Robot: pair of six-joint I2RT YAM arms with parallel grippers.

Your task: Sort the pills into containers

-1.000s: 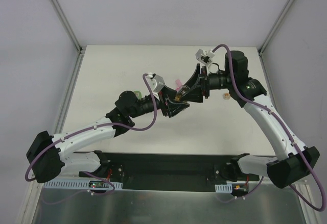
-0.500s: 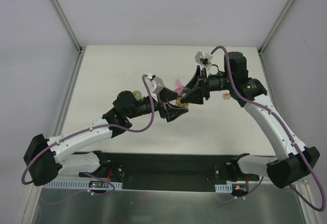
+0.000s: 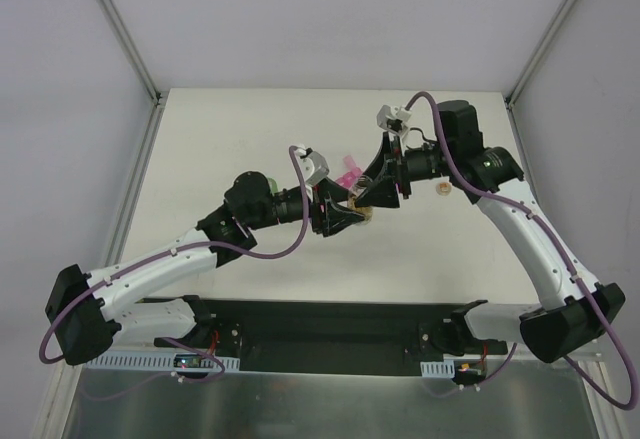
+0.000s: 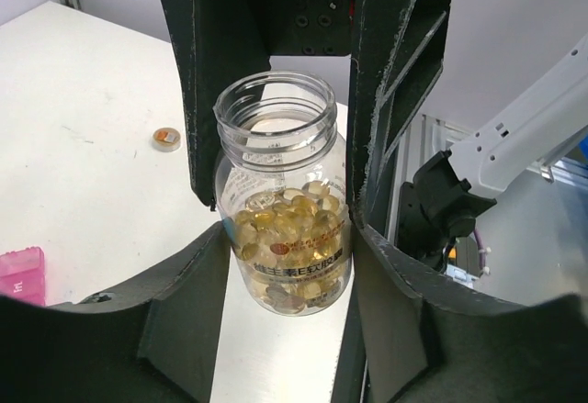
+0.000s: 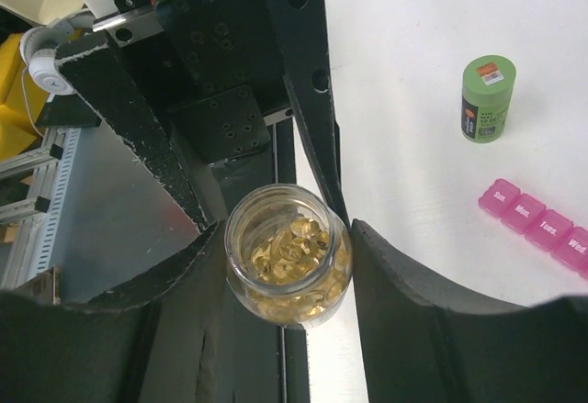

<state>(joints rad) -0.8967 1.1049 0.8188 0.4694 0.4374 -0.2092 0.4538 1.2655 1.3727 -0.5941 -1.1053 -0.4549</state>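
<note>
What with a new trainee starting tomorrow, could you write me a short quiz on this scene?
1. True or false: the clear bottle has its cap on.
2. The capped bottle standing near the pink pill box is: A green, B blue, C red.
3. What fills the lower part of the clear bottle?
Key: 1 false, its mouth is open. 2 A. 3 small yellow pills.
</note>
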